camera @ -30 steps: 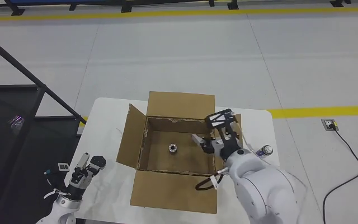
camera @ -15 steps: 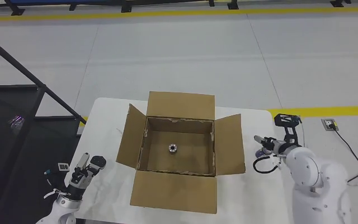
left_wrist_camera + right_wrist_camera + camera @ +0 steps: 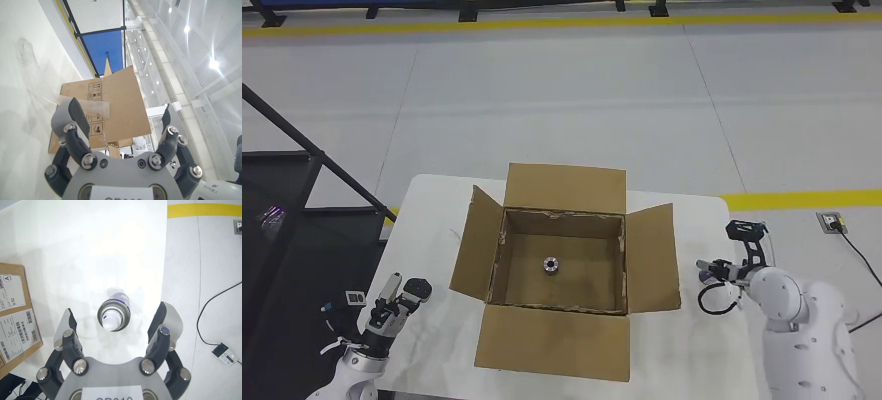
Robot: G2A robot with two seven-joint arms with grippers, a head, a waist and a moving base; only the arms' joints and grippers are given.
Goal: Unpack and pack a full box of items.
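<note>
Spray can point(image 3: 114, 317) stands upright on the worktop point(image 3: 105, 247), centred under the right end effector point(image 3: 115, 313), whose fingers are spread wide on either side and touch nothing. To grip it well, I would descend straight, close across the body below the shoulder rim, and avoid nudging it toward the near worktop edge (a tall can tips easily). Just beside lies a flap of the box point(image 3: 564, 186), which stands open mid-worktop with one small round metal part point(image 3: 551, 264) inside. Well apart, the left end effector point(image 3: 121, 105) is wide open and empty, facing the box
</note>
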